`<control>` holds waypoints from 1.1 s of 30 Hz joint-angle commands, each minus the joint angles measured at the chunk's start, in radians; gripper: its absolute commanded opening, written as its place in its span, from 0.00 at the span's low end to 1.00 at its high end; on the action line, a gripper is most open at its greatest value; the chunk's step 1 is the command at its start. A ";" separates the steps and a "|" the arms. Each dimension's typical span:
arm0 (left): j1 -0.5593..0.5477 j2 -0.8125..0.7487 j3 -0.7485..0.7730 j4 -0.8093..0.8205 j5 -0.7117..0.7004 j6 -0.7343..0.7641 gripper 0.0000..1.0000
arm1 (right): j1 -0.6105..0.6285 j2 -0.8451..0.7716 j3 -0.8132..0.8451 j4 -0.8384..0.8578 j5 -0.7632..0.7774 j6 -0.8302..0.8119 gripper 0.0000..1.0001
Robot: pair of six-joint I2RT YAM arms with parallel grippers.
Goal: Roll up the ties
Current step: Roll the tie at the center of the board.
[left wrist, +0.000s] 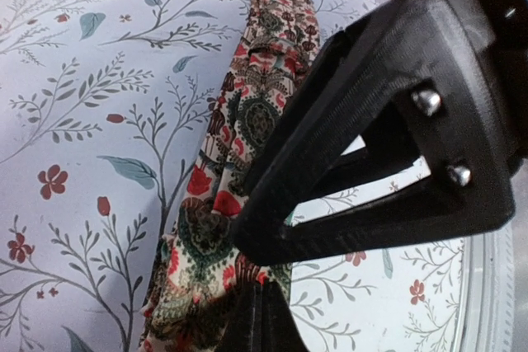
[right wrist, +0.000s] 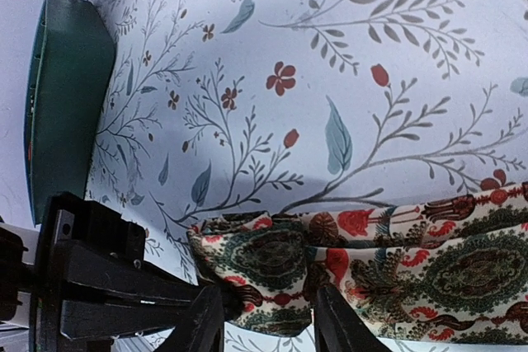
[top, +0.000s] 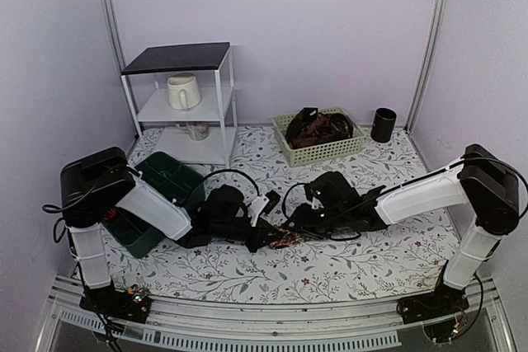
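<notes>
One tie (top: 286, 239) lies on the flowered tabletop (top: 363, 261), midway between the two arms, its patterned end doubled over into a first fold. The left hand (left wrist: 257, 307) is closed. From its own camera it looks pinched onto the fabric at that fold, though the pinch point itself is partly hidden. The right hand (right wrist: 268, 301) is open, with one finger on each side of the folded end, not gripping it.

The main risk, as I judge it, is the fold springing loose. Only one thin pinch seems to hold it, so if the left hand lets go before the right one closes, the smooth-looking cloth could flop flat and undo the start of the roll. The two hands are also crowded close together, and a small misjudged move could knock one against the other or drag the tie sideways across the tabletop. A roll started crooked would likely coil into a cone rather than a neat spiral. More ties (top: 318, 129) sit in the basket (top: 330, 152) at the back, well apart from the hands
</notes>
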 commanded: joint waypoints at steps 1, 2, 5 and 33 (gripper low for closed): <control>0.003 0.031 0.007 -0.046 -0.026 0.015 0.00 | -0.011 0.038 0.049 -0.036 -0.017 -0.070 0.38; 0.004 0.031 0.005 -0.042 -0.028 0.015 0.00 | -0.013 0.049 0.054 -0.035 -0.021 -0.073 0.37; 0.004 0.028 0.002 -0.036 -0.029 0.010 0.00 | -0.015 0.079 0.063 -0.027 -0.033 -0.079 0.33; 0.008 -0.077 -0.100 -0.019 -0.091 0.500 0.72 | -0.048 0.100 0.007 0.050 -0.085 -0.065 0.22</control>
